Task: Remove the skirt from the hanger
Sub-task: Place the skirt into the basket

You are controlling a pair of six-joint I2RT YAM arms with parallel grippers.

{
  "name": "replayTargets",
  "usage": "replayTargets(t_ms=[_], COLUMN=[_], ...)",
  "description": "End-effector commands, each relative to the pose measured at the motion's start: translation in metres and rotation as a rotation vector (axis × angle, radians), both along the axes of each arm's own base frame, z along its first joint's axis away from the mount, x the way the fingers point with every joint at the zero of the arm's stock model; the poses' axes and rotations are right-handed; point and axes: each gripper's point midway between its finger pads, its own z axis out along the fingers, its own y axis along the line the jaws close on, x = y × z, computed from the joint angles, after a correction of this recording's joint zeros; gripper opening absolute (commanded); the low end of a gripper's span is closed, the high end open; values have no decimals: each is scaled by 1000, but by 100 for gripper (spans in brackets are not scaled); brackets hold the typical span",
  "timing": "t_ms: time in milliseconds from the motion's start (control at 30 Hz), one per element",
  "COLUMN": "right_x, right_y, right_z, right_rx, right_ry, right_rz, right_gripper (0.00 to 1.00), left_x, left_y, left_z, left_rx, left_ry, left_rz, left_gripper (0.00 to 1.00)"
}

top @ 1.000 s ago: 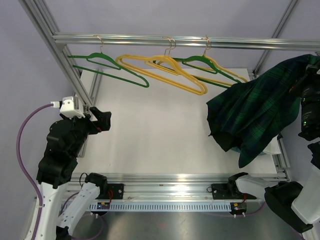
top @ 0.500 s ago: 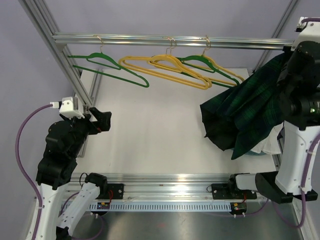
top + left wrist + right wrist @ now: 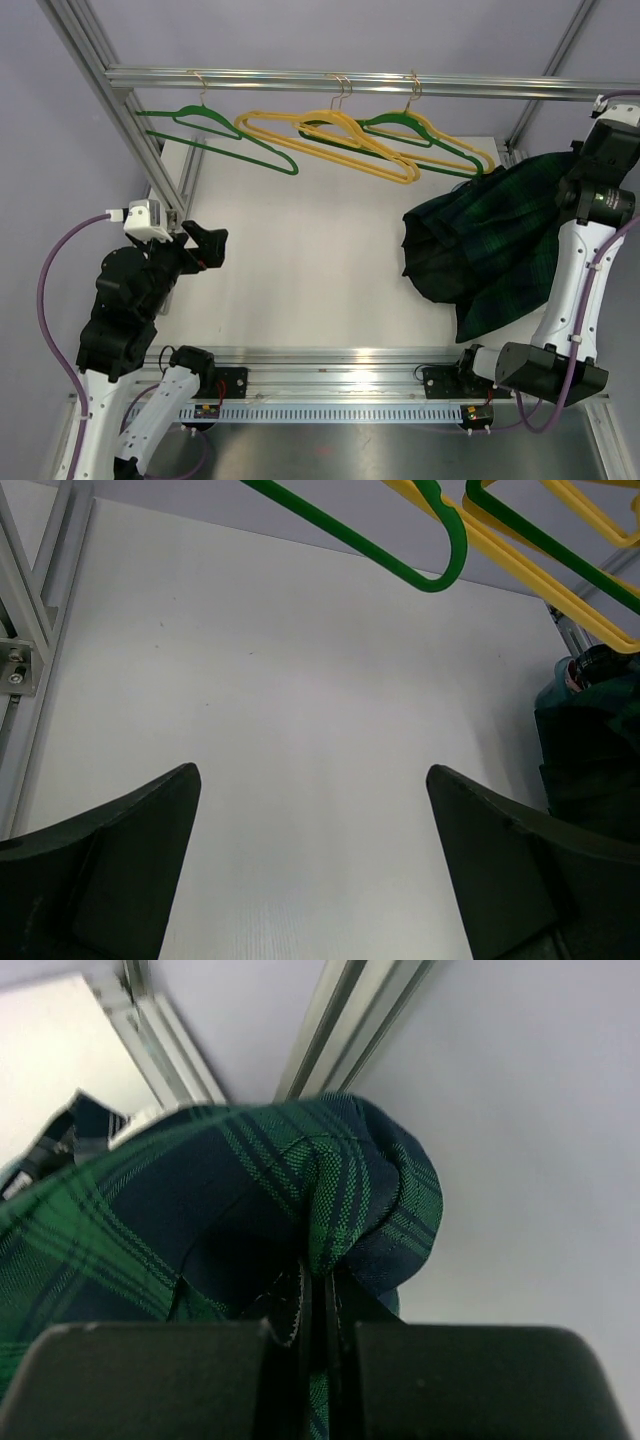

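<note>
On the white table, under the metal rail carrying empty hangers, the plaid skirt hangs right of them, pinched by the right gripper, while the left gripper stays spread wide.

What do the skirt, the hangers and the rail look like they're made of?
Skirt: soft woven cloth, dark green and navy plaid; it folds and bunches where the right tool pinches it. Hangers: thin, smooth, evenly coloured green and yellow, probably plastic or coated, with metal-looking hooks. Rail: grooved silver bar, likely extruded aluminium.
</note>
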Motion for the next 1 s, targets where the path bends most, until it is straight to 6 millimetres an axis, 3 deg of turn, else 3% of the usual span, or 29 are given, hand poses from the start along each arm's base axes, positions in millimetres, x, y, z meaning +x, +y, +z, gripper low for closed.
replayTargets(t_ms=[0,100,200,367,533,633,667,867,967], right_x=[18,33,46,63,68,65,63,57,52], right_y=[2,9,20,18,31,32,32,34,33], right_z=[12,-27,-46,-101,-161,-182,-187,-233,-239], right_rx=[-47,31,86,146,213,218,222,304,376], right_ry=[-108,-53,-40,43,163,213,223,351,378], right_rz=[73,127,192,206,303,315,315,363,390], right_gripper=[0,0,0,0,0,1,9,22,39], left_x=[0,-1,-2,-3,-1,-1,-1,1,2], left_y=[-5,-5,-5,-5,-7,-7,-7,-7,-7], left_z=[14,14,12,10,8,8,7,4,1], left_rx=[-35,-36,-36,-49,-49,-48,-47,-46,-41], left_ry=[-62,-58,-52,-47,-41,-38,-37,-30,-24], left_rz=[-23,-24,-24,-23,-29,-27,-27,-29,-27], left_gripper=[99,99,99,99,99,99,99,99,99])
